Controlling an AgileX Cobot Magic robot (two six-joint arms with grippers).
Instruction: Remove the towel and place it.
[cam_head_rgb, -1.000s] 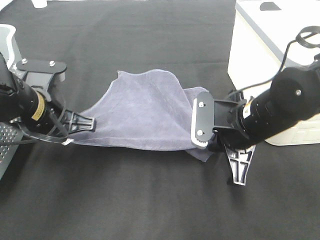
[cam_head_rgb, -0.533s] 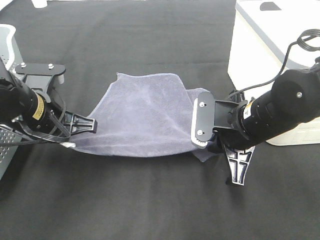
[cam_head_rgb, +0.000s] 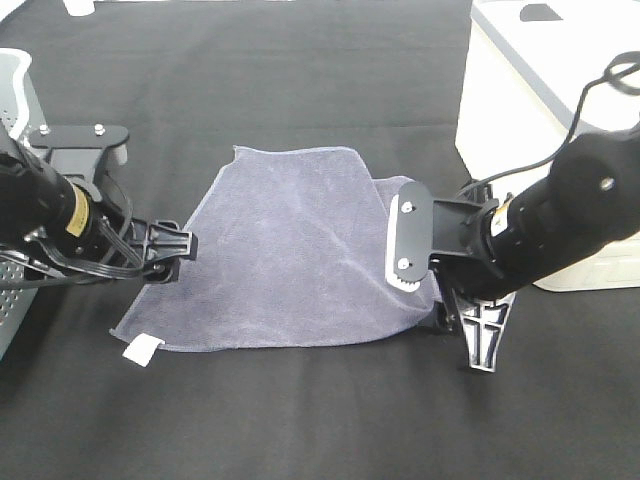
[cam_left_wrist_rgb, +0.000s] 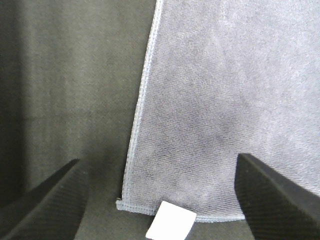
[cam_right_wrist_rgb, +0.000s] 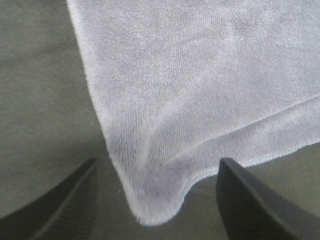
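Note:
The slate grey-purple towel (cam_head_rgb: 290, 250) lies spread flat on the black table, its white tag (cam_head_rgb: 141, 349) sticking out at the near left corner. My left gripper (cam_head_rgb: 170, 256) is open just above the towel's left edge; in the left wrist view the towel (cam_left_wrist_rgb: 225, 100) and tag (cam_left_wrist_rgb: 171, 221) lie between its spread fingers (cam_left_wrist_rgb: 45, 205). My right gripper (cam_head_rgb: 465, 330) is open over the towel's near right corner. In the right wrist view that corner (cam_right_wrist_rgb: 165, 170) lies slightly rumpled between the fingers (cam_right_wrist_rgb: 265, 200), not pinched.
A white box (cam_head_rgb: 520, 90) stands at the right, close behind the right arm. A grey perforated basket (cam_head_rgb: 10, 290) sits at the left edge under the left arm. Bare black table (cam_head_rgb: 300, 420) runs in front of the towel.
Both grippers held the towel stretched and lifted between them. Now they have let go and the towel has dropped flat onto the table, with the tag corner lying free.

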